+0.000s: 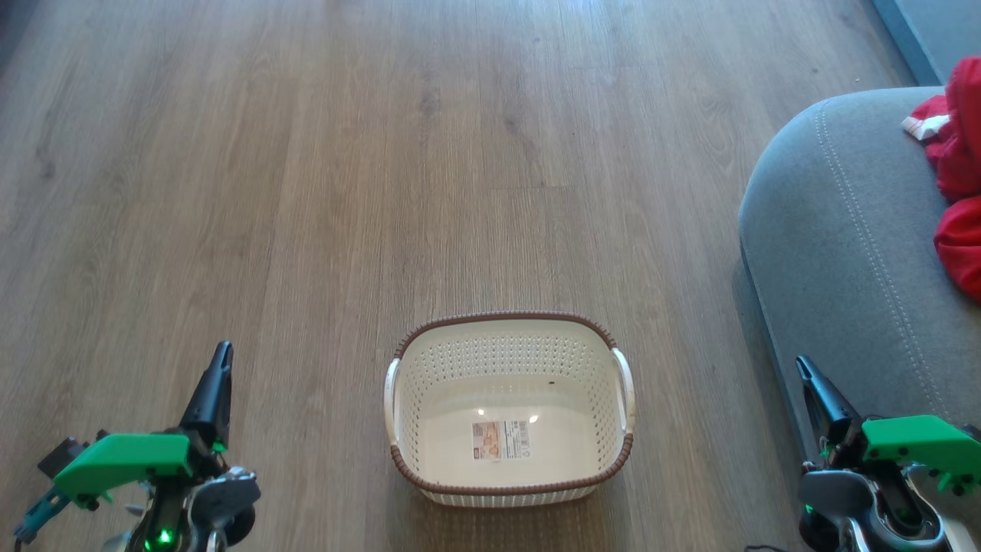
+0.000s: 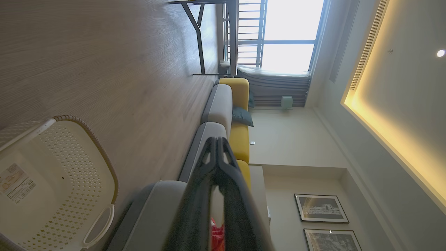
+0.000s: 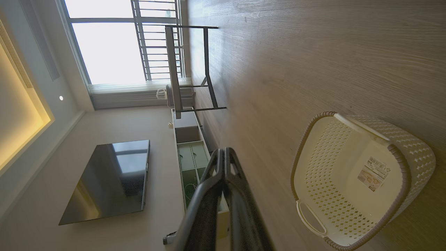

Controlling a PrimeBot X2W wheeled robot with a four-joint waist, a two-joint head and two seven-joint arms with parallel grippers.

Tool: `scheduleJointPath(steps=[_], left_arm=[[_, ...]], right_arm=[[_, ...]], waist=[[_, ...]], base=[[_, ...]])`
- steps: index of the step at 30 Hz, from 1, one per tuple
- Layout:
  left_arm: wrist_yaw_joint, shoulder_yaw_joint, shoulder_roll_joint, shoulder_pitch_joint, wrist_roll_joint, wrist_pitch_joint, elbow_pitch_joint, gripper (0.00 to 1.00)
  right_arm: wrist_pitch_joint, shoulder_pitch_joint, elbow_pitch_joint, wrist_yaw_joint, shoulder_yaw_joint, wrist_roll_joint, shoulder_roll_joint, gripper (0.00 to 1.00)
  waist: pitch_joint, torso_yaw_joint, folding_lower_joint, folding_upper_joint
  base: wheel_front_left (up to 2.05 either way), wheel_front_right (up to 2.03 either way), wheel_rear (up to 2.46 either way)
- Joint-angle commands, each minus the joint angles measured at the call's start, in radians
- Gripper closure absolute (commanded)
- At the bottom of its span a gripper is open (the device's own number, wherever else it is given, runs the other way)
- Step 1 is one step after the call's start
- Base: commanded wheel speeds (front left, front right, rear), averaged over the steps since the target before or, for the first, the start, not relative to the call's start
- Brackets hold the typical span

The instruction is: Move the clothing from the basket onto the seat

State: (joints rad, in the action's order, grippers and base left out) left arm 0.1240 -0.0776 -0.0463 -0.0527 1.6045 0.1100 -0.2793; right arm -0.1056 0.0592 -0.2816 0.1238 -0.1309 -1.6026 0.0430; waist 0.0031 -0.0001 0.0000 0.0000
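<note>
A cream perforated plastic basket (image 1: 502,315) sat bottom centre on the wooden floor (image 1: 383,153). Red fabric clothing (image 1: 962,161) lay on the grey upholstered seat (image 1: 835,230) at right. The left gripper (image 1: 224,350) and right gripper (image 1: 802,363) were both shut.

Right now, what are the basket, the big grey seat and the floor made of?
The basket looks like smooth cream plastic: its walls are punched with rows of holes and its bottom shines; the brown rim only looks woven, probably moulded. The seat looks like soft matte grey cloth, with lines of light stitching. The floor looks like wood planks with grain, maybe laminate.
</note>
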Motion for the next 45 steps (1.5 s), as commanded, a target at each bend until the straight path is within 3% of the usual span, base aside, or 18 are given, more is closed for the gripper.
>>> scheduleJointPath(steps=[1,45], left_arm=[[0.007,-0.036,-0.004,-0.055,0.004,0.003,0.034,1.0],[0.007,-0.036,-0.004,-0.055,0.004,0.003,0.034,1.0]], right_arm=[[-0.008,0.049,0.037,0.007,0.017,-0.006,0.007,1.0],[-0.008,0.049,0.037,0.007,0.017,-0.006,0.007,1.0]], waist=[[0.0,0.0,0.0,0.0],[0.0,0.0,0.0,0.0]], base=[[0.0,0.0,0.0],[0.0,0.0,0.0]])
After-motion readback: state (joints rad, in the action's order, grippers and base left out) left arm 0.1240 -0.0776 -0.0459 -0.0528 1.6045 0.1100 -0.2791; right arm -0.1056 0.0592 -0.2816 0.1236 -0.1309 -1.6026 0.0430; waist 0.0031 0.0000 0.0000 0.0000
